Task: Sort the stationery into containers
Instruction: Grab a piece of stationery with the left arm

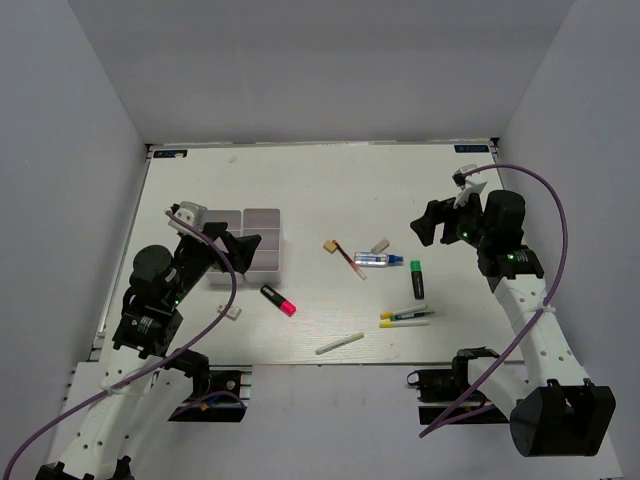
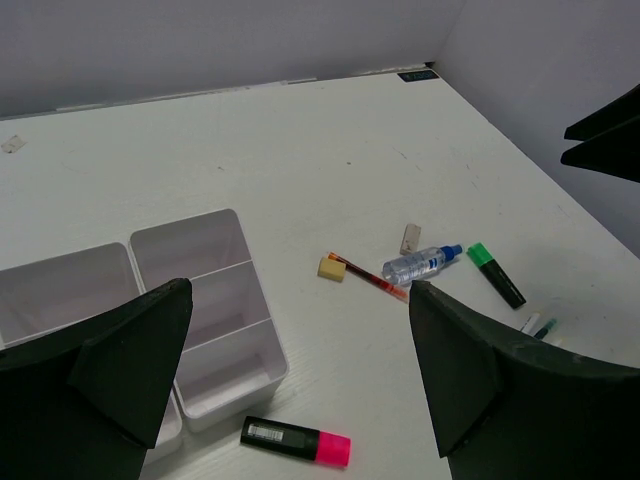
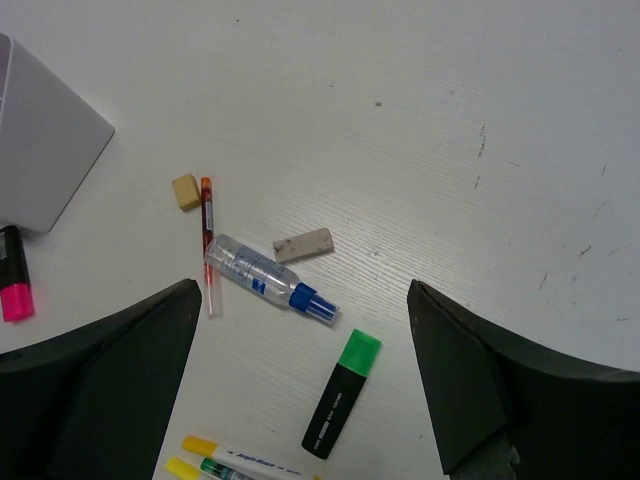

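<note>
While pale grey walls close in the white tabletop [image 1: 330, 190], the containers [image 2: 190, 250] lie just below my left end effector [image 1: 243, 250], and the clear-blue tube [image 3: 265, 276] and the green highlighter [image 3: 340, 408] lie below my right end effector [image 1: 428, 226]. Both end effectors stand wide apart, gripping nothing and touching nothing.

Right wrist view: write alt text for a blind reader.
On a white table lie a clear blue-capped tube beside a red pen, a tan square eraser, a pale oblong eraser, a green-tipped black highlighter and yellow-capped white markers.
</note>
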{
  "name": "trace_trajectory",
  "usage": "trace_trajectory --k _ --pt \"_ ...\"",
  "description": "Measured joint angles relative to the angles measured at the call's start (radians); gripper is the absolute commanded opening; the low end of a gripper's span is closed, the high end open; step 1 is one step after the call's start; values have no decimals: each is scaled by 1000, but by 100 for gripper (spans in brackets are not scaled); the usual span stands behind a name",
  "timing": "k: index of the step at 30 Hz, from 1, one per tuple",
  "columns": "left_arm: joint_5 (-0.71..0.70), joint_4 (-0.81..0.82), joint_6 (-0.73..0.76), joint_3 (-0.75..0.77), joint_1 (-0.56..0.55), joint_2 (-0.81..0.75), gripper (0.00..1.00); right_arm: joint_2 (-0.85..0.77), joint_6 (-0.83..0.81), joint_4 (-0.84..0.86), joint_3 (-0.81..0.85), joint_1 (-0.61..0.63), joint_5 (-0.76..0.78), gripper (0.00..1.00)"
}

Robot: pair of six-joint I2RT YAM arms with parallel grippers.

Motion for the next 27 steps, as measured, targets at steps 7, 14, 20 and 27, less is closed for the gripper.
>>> trace_trajectory --k 7,14,20,27 --pt "10 -5 0 0 0 0 99 -12 -13 0 0 0 -8 90" --pt "17 -7 -21 -1 0 0 52 -21 -105 -36 0 0 -71 90" --pt "22 -22 -129 -32 -1 7 34 -31 -277 -163 8 2 -156 90" --pt "-28 -228 -297 -34 -11 115 72 -69 -357 -201 8 3 -94 90"
